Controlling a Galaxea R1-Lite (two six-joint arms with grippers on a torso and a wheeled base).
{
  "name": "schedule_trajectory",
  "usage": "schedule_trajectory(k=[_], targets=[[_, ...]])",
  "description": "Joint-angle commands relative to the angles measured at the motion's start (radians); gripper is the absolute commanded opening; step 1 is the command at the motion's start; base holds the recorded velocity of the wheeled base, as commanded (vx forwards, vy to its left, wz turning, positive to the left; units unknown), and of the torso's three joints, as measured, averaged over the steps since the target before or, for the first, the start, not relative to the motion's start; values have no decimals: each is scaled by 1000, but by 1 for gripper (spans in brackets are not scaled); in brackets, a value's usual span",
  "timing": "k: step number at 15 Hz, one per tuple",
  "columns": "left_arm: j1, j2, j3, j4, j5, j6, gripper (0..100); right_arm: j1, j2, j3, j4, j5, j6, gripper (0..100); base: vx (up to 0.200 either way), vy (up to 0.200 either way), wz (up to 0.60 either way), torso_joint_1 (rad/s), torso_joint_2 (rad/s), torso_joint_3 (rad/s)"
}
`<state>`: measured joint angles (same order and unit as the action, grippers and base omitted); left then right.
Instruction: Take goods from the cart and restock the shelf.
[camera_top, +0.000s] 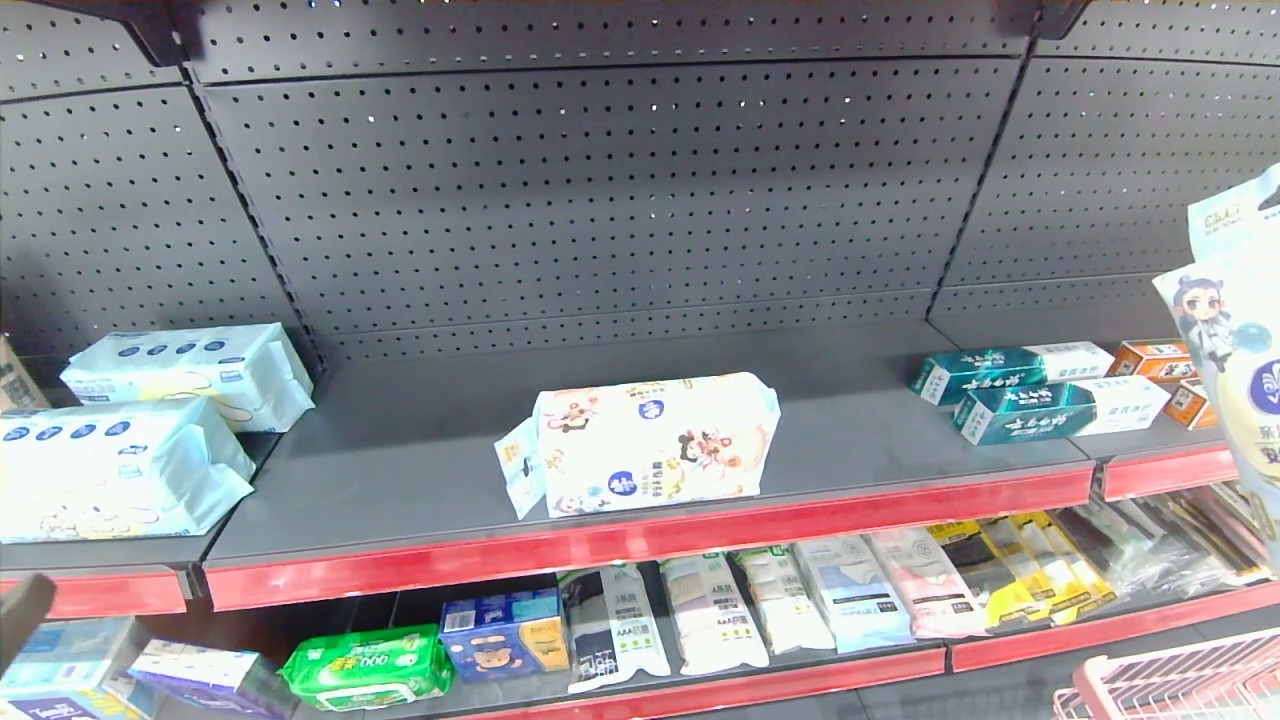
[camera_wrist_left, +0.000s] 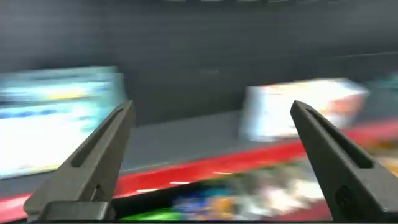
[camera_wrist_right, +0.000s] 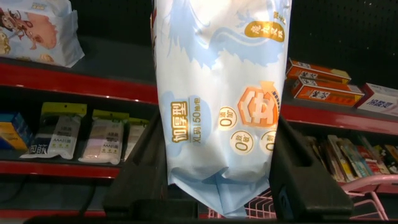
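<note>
Left gripper (camera_wrist_left: 211, 104) hovering wide open before shelf (camera_top: 420, 470); its view is blurring. Shelf carrying two white tissue packs (camera_top: 190, 375), one cartoon pack (camera_top: 645, 443), two teal boxes (camera_top: 1010, 372). Right gripper (camera_wrist_right: 219, 124) clamping blue-white pouch (camera_wrist_right: 217, 74) upright between fingers, off shelf's right end; frame edge cutting pouch off.

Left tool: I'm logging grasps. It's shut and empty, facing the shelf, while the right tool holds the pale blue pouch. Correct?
Not quite. The left tool is open, not shut: the left wrist view shows its fingers wide apart. The rest holds: empty, facing the shelf, while the right tool holds the pale blue pouch.
</note>
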<state>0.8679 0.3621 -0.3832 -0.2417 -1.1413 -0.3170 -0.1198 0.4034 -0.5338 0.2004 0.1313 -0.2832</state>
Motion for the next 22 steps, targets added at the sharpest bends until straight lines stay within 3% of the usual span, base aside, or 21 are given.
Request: schedule_trajectory(k=[1, 2, 3, 5, 6, 8, 11, 14, 15, 17, 18, 20, 21, 22], targets=[[-337, -235, -97, -7, -316, -494, 100, 0, 6, 0, 1, 1, -1, 0, 0, 0, 0, 0, 0, 0], [-365, -281, -85, -8, -325, -547, 100, 0, 5, 2, 1, 2, -1, 0, 0, 0, 0, 0, 0, 0], [-346, -362, -31, -10, -311, -551, 100, 0, 6, 2, 1, 2, -2, 0, 0, 0, 0, 0, 0, 0], [-270, -362, -6, -8, -170, -557, 100, 2, 18, -14, -6, 2, -4, 0, 0, 0, 0, 0, 0, 0], [-259, -362, -6, -8, -155, -557, 100, 2, 23, -21, -6, 2, -5, 0, 0, 0, 0, 0, 0, 0], [-300, -362, -3, -8, -187, -579, 100, 2, 49, -40, -7, 7, -7, 0, 0, 0, 0, 0, 0, 0], [-441, -362, -16, -39, -301, -671, 100, 2, 57, -40, -7, 5, -8, 0, 0, 0, 0, 0, 0, 0], [-527, -362, 12, -44, -302, -703, 100, 0, 64, -46, -7, -1, -34, 0, 0, 0, 0, 0, 0, 0], [-552, -362, 9, -44, -302, -738, 100, -6, 57, -40, -6, -1, -42, 0, 0, 0, 0, 0, 0, 0], [-552, -362, 7, -54, -302, -849, 100, -20, 29, -31, -1, -10, -102, 0, 0, 0, 0, 0, 0, 0], [-552, -362, 10, -62, -304, -884, 100, -20, 12, -28, 4, -32, -123, 0, 0, 0, 0, 0, 0, 0], [-550, -362, 46, -67, -316, -887, 100, -18, -9, -6, 4, -79, -137, 0, 0, 0, 0, 0, 0, 0], [-550, -362, 83, -85, -327, -856, 100, -18, -12, 0, 2, -94, -137, 0, 0, 0, 0, 0, 0, 0], [-550, -362, 152, -133, -322, -783, 100, -18, -15, 11, -3, -96, -142, 0, 0, 0, 0, 0, 0, 0]])
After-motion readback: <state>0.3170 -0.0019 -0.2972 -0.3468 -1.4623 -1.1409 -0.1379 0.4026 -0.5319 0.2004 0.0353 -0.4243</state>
